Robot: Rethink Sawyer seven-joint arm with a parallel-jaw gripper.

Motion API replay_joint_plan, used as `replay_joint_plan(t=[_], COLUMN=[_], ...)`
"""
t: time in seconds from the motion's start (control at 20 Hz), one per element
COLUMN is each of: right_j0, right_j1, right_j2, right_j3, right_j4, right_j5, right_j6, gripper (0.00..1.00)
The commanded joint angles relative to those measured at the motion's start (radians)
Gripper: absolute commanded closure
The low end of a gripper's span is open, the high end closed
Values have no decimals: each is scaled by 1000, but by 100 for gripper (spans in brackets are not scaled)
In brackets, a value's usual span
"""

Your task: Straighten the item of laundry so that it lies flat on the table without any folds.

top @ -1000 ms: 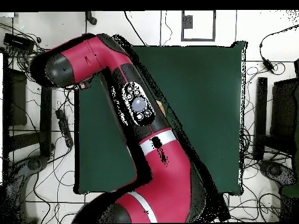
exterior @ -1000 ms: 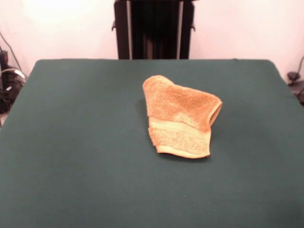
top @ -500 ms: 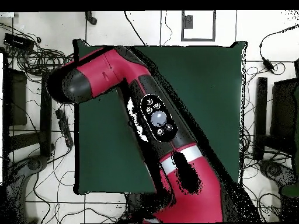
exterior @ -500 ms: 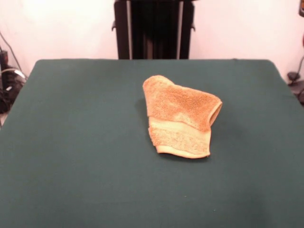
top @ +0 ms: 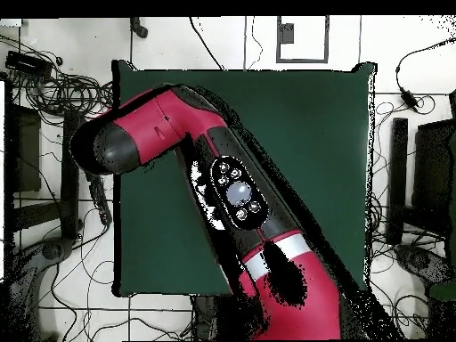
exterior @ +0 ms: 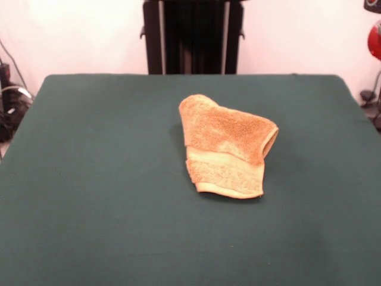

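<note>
An orange-tan washcloth (exterior: pixel 227 149) lies bunched on a dark green tabletop (exterior: pixel 95 179), a little right of centre and slightly toward the far side as seen from the camera across the table. It is folded over on itself. The upper layer is a fuzzy, deeper orange flap that humps up and forms a small open loop at its right end. Beneath it, toward the camera, a paler layer shows a flat woven band and a hemmed edge resting on the green surface. The green cloth around the washcloth is bare on all sides.

At the far side of the tabletop stands the robot's dark pedestal (exterior: pixel 191 36), against a pale wall. A sliver of red arm shows at the top right edge of this view.

From above, the red and black arm (top: pixel 223 191) stretches diagonally across the tabletop (top: pixel 312 134), its rounded elbow near the left edge and a panel of round buttons on its middle section. The arm covers the spot where the washcloth would lie, so the cloth is hidden in this view. The claw is not visible in either view, so I cannot tell whether it is open or closed. Cables trail over the tiled floor (top: pixel 53 294) around the table.
</note>
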Motion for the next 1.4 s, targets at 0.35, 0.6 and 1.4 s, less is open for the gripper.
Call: replay_joint_plan(t=[0.35,0.6,1.4], right_j0=[4,-28,5], right_j1=[-11,-46,-106], right_j2=[-36,-26,-106], right_j3=[285,411,555], right_j4=[42,39,92], right_j5=[-126,-230,-334], right_j6=[199,194,288], gripper=[0,0,0])
